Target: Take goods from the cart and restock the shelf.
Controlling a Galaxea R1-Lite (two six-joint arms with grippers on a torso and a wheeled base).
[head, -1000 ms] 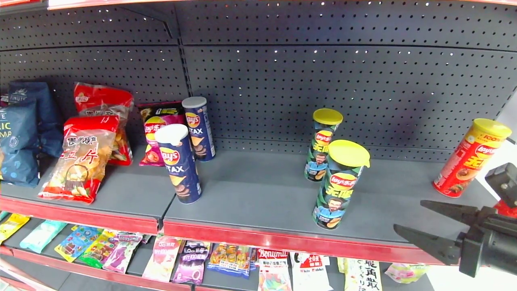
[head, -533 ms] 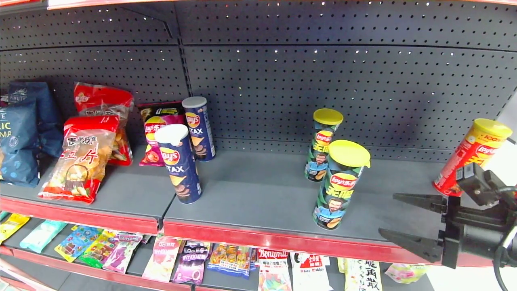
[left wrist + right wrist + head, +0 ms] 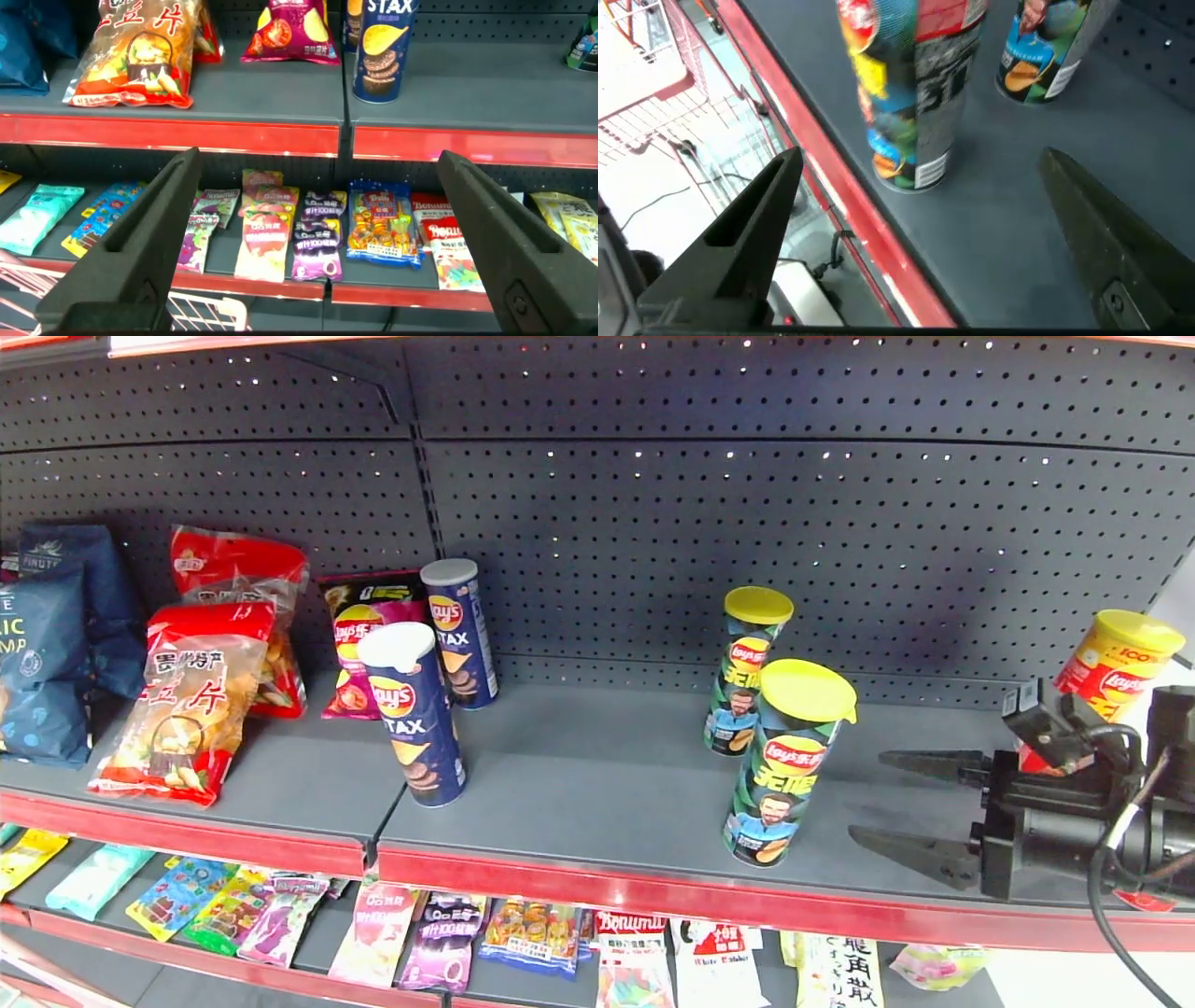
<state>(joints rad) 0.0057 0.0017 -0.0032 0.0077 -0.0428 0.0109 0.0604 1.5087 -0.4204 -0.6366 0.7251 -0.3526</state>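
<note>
Two green crisp cans with yellow lids stand on the grey shelf [image 3: 607,784], one at the front [image 3: 784,765] and one behind it [image 3: 747,667]. A red can with a yellow lid [image 3: 1116,663] stands at the far right, partly hidden by my right arm. My right gripper [image 3: 868,798] is open and empty, level over the shelf just right of the front green can. In the right wrist view that can [image 3: 915,103] stands beyond the right gripper [image 3: 923,157]. My left gripper [image 3: 320,157] is open and empty, low in front of the shelves.
Two blue cans [image 3: 411,709] [image 3: 459,630] and several snack bags [image 3: 187,709] fill the shelf's left part. Small packets [image 3: 439,933] lie on the lower shelf. A red wire cart [image 3: 673,112] stands below and beside the red shelf lip [image 3: 840,215].
My right gripper has moved left over the shelf, closer to the front green can. It has stayed open. The cans have not moved.
</note>
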